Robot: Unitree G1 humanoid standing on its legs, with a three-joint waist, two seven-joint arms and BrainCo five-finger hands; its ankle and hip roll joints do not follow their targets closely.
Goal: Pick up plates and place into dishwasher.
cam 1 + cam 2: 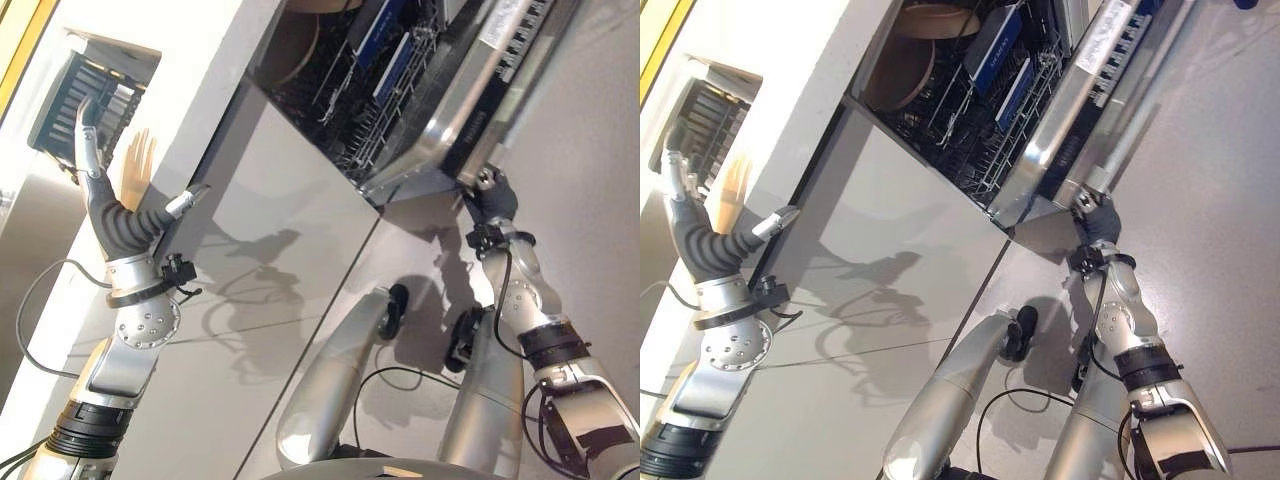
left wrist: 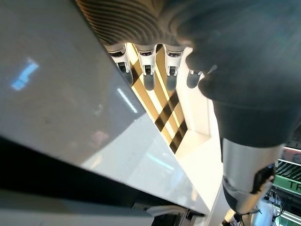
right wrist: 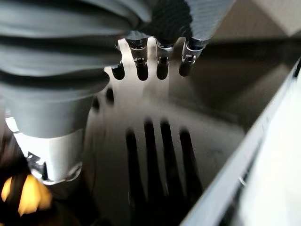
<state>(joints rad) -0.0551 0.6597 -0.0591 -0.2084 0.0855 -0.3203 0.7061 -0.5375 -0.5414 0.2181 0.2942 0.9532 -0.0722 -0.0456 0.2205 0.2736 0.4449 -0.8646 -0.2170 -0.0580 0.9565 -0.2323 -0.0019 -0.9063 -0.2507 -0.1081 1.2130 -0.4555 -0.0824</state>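
Note:
The dishwasher stands open, its steel door [image 1: 470, 90] folded down and the wire rack [image 1: 980, 140] pulled into sight. Brown plates [image 1: 908, 62] and flat blue things [image 1: 992, 42] stand in the rack. My right hand [image 1: 492, 196] is at the door's outer corner, its straight fingers [image 3: 162, 66] pointing at the door's shiny surface, open and holding nothing. My left hand [image 1: 100, 190] is raised in front of the white counter edge to the left of the dishwasher, fingers [image 2: 148, 75] straight, thumb spread, empty.
White cabinet fronts [image 1: 270, 260] run below the counter [image 1: 195, 90]. A dark slatted rack [image 1: 85, 100] sits in an opening in the counter behind the left hand. Grey floor [image 1: 590, 180] lies to the right of the door.

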